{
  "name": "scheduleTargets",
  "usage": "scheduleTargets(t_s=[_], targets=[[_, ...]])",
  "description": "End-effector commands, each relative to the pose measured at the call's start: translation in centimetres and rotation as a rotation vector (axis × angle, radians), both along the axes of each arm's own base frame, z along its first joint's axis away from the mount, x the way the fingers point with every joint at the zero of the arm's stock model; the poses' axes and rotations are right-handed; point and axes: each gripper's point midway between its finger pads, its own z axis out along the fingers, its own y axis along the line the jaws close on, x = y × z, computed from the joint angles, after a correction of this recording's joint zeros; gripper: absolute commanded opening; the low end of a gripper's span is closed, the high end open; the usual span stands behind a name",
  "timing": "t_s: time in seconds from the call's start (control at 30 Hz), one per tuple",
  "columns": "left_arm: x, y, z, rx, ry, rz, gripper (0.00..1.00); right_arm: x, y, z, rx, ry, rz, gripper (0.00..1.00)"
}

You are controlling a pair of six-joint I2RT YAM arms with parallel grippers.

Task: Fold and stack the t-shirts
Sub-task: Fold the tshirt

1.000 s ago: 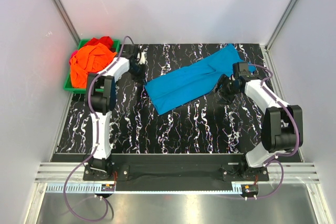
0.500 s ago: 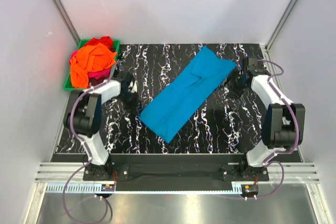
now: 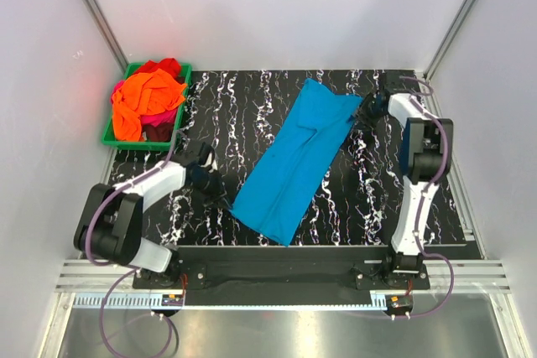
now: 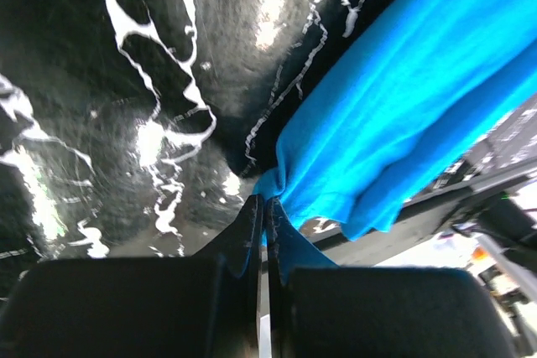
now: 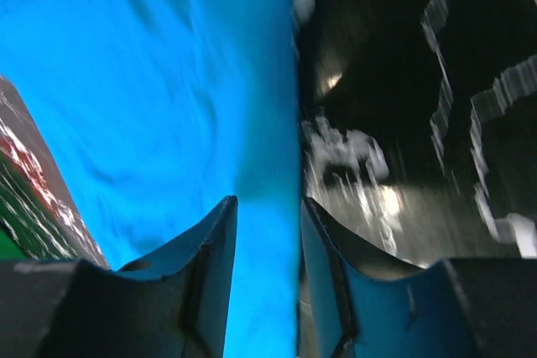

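Note:
The turquoise t-shirt (image 3: 298,161) lies folded in a long strip, slanting from the far middle of the table to the near middle. My left gripper (image 3: 220,192) is at its near left edge. In the left wrist view the gripper (image 4: 263,203) is shut on a corner of the blue cloth (image 4: 403,98). My right gripper (image 3: 367,115) is at the strip's far right corner. In the right wrist view its fingers (image 5: 268,203) stand a little apart over the flat cloth's edge (image 5: 168,81). Orange (image 3: 143,98), red (image 3: 165,66) and magenta (image 3: 165,115) shirts are piled in the bin.
The green plastic bin (image 3: 110,136) stands at the far left corner of the black marbled table (image 3: 252,98). White walls close in the left, back and right sides. The arms' black base rail (image 3: 285,257) runs along the near edge.
The turquoise strip has swung counterclockwise, its near end moving toward the front edge. My left gripper came forward from beside the bin with the corner. My right gripper moved back along the strip's far end.

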Motion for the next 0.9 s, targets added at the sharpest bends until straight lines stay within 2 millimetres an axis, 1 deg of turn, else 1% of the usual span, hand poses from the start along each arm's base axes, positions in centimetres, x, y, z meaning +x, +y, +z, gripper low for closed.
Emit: scheduleTargets(t_s=[0.0, 0.03, 0.07, 0.1, 0.13, 0.17, 0.2, 0.23, 0.27, 0.3, 0.33, 0.37, 0.4, 0.43, 0.47, 0.5, 0.53, 0.57, 0.6, 0.63, 0.67, 0.7, 0.73, 0.77, 0.8, 0.87], targets=[[0.5, -0.9, 1.0, -0.047, -0.015, 0.077, 0.00, 4.8, 0.3, 1.7, 0.024, -0.108, 0.039, 0.43], [0.5, -0.9, 1.0, -0.047, -0.014, 0.086, 0.00, 5.1, 0.1, -0.6, 0.015, -0.064, 0.040, 0.43], [0.8, -1.0, 1.0, -0.046, -0.018, 0.096, 0.00, 4.9, 0.0, -1.3, 0.005, -0.029, 0.042, 0.41], [0.9, -0.8, 0.7, -0.030, -0.017, 0.104, 0.00, 6.1, -0.2, -0.6, -0.003, -0.056, 0.044, 0.40], [1.1, -0.8, 0.6, -0.028, -0.017, 0.106, 0.00, 6.2, -0.2, -2.0, -0.007, -0.034, 0.047, 0.39], [1.1, -0.8, 0.2, -0.016, -0.003, 0.114, 0.00, 6.6, -0.3, -2.1, -0.010, -0.039, 0.052, 0.38], [1.2, -0.8, 0.0, -0.012, 0.001, 0.116, 0.00, 7.6, -0.3, -1.3, -0.018, -0.073, 0.060, 0.37], [1.3, -0.9, -0.1, -0.013, 0.006, 0.122, 0.00, 7.9, -0.2, -2.1, -0.015, -0.074, 0.074, 0.36], [1.4, -0.9, -0.5, -0.009, 0.017, 0.127, 0.00, 8.4, -0.3, -2.1, -0.019, -0.086, 0.082, 0.36], [1.5, -1.2, -0.6, -0.017, 0.021, 0.130, 0.00, 9.9, -0.4, -0.7, -0.031, -0.138, 0.097, 0.36], [1.6, -1.4, -0.7, -0.024, 0.025, 0.134, 0.00, 10.2, -0.4, -2.1, -0.039, -0.126, 0.107, 0.36], [2.2, -1.8, -0.7, -0.042, 0.017, 0.146, 0.00, 10.3, -0.5, -2.3, -0.042, -0.113, 0.112, 0.36], [2.3, -2.4, -0.6, -0.059, 0.010, 0.137, 0.00, 11.6, -0.4, -0.9, -0.046, -0.163, 0.131, 0.38], [2.8, -2.9, -0.2, -0.073, -0.001, 0.141, 0.00, 11.7, -0.1, -2.0, -0.030, -0.153, 0.145, 0.38], [3.0, -3.2, -0.1, -0.076, -0.008, 0.137, 0.00, 11.7, 0.0, -2.1, -0.023, -0.148, 0.153, 0.39], [3.0, -3.6, -0.1, -0.072, -0.003, 0.127, 0.00, 12.1, 0.1, -1.4, -0.016, -0.162, 0.151, 0.40], [3.1, -3.9, 0.1, -0.076, 0.003, 0.124, 0.00, 11.7, 0.2, -1.0, -0.009, -0.148, 0.151, 0.43], [3.1, -4.1, 0.2, -0.083, 0.008, 0.119, 0.00, 11.5, 0.2, -0.2, -0.009, -0.149, 0.150, 0.45], [2.9, -4.4, 0.3, -0.093, 0.018, 0.108, 0.00, 10.8, 0.1, 1.8, -0.024, -0.153, 0.139, 0.48], [2.9, -4.6, 0.4, -0.098, 0.021, 0.103, 0.01, 10.2, 0.2, 2.7, -0.033, -0.150, 0.130, 0.54], [2.9, -4.8, 0.6, -0.110, 0.019, 0.099, 0.01, 9.6, 0.2, 4.1, -0.038, -0.156, 0.119, 0.56], [2.7, -5.1, 0.7, -0.120, 0.025, 0.087, 0.01, 7.5, 0.4, 2.9, -0.024, -0.091, 0.107, 0.58], [2.6, -5.2, 0.7, -0.120, 0.026, 0.077, 0.01, 6.9, 0.6, 7.5, -0.032, -0.162, 0.102, 0.62], [2.5, -5.2, 0.7, -0.120, 0.027, 0.065, 0.02, 5.7, 0.8, 8.4, -0.014, -0.142, 0.067, 0.63], [2.7, -5.3, 0.8, -0.113, 0.015, 0.054, 0.02, 3.2, 1.1, 9.8, -0.002, -0.124, 0.058, 0.63], [2.2, -4.8, 0.4, -0.082, 0.022, 0.030, 0.05, -0.2, 3.5, 10.6, 0.023, -0.071, 0.071, 0.62]])
